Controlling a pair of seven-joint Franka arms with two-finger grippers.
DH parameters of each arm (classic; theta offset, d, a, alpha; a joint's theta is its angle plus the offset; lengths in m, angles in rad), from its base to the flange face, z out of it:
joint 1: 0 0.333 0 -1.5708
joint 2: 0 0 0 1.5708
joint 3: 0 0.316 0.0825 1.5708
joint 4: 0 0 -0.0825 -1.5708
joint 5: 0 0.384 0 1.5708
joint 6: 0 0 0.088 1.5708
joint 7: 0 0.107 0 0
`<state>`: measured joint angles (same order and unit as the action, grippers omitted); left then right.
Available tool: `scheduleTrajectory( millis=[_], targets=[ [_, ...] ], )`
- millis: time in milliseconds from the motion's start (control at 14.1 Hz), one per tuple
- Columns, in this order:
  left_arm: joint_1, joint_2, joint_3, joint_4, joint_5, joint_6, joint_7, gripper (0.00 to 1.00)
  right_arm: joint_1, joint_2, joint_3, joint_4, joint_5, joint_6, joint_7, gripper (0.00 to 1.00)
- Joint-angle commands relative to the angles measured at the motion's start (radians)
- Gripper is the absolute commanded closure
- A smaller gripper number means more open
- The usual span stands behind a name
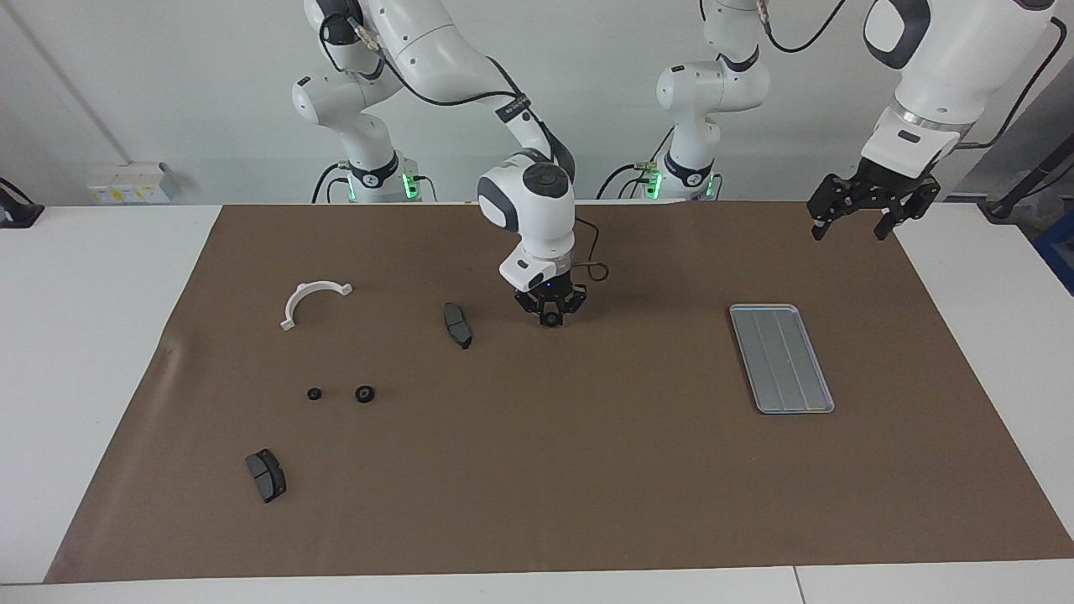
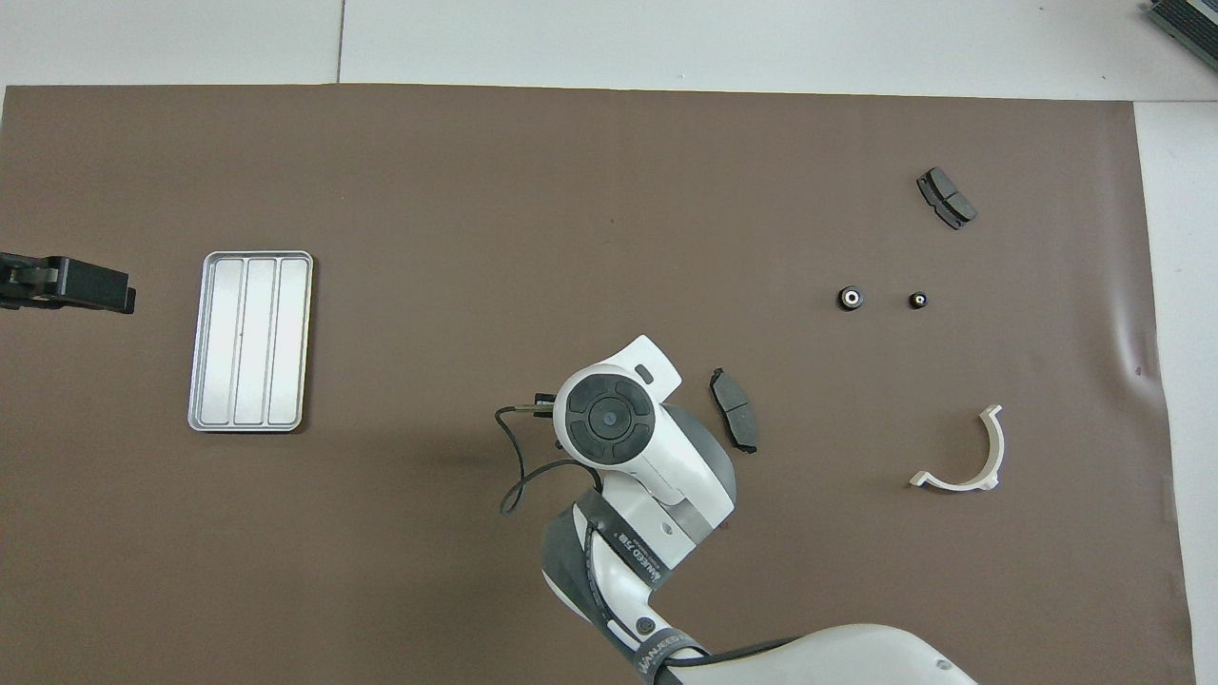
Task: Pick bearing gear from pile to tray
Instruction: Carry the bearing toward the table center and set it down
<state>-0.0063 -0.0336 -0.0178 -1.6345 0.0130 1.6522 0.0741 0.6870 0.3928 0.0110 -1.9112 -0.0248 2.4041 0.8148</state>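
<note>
A small black bearing gear [image 1: 550, 320] is clenched in the right pincer [image 1: 550, 318], low over the brown mat [image 1: 587, 470] between a dark grey pad [image 1: 457, 325] and the empty tray [image 1: 781, 358]. The left pincer [image 1: 849, 222] waits released by the mat's corner.

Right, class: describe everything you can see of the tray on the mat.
The tray is a small, flat, silver-grey rectangle that looks like metal, with rounded corners, a low raised rim and lengthwise grooves dividing it into three strips. It lies flat on the brown mat toward the left arm's end of the table, empty. Nothing touches it but the mat.
</note>
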Motion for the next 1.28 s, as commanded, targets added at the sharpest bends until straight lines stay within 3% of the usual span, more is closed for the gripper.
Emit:
scheduleTrajectory(
  millis=[0, 142, 285, 356, 427, 640, 854, 1209],
  targets=[
    [0.003, -0.003, 0.006, -0.008, -0.011, 0.015, 0.007, 0.0, -0.001, 0.008, 0.001, 0.006, -0.02, 0.013, 0.024, 1.0],
    [0.003, -0.005, 0.004, -0.01, -0.011, 0.015, 0.001, 0.0, 0.006, 0.017, 0.001, 0.004, -0.02, 0.018, 0.035, 0.96],
    [0.003, -0.005, 0.004, -0.011, -0.013, 0.02, 0.0, 0.0, 0.005, 0.017, 0.001, 0.006, -0.02, 0.018, 0.035, 0.55],
    [0.002, -0.005, 0.004, -0.018, -0.013, 0.026, -0.003, 0.0, 0.005, 0.017, 0.001, 0.004, -0.02, 0.018, 0.035, 0.21],
    [0.0, -0.005, 0.004, -0.022, -0.013, 0.032, -0.008, 0.0, 0.005, 0.017, 0.001, 0.004, -0.02, 0.018, 0.035, 0.0],
    [-0.006, -0.006, 0.004, -0.024, -0.013, 0.037, -0.032, 0.0, 0.002, 0.014, 0.001, 0.014, -0.02, 0.015, 0.033, 0.0],
    [-0.046, -0.009, 0.002, -0.047, -0.013, 0.067, -0.132, 0.0, -0.029, -0.049, -0.011, 0.014, -0.02, -0.019, 0.026, 0.0],
    [-0.147, 0.012, 0.002, -0.05, -0.013, 0.081, -0.247, 0.0, -0.2, -0.138, -0.011, 0.014, -0.029, -0.075, -0.147, 0.0]
  ],
)
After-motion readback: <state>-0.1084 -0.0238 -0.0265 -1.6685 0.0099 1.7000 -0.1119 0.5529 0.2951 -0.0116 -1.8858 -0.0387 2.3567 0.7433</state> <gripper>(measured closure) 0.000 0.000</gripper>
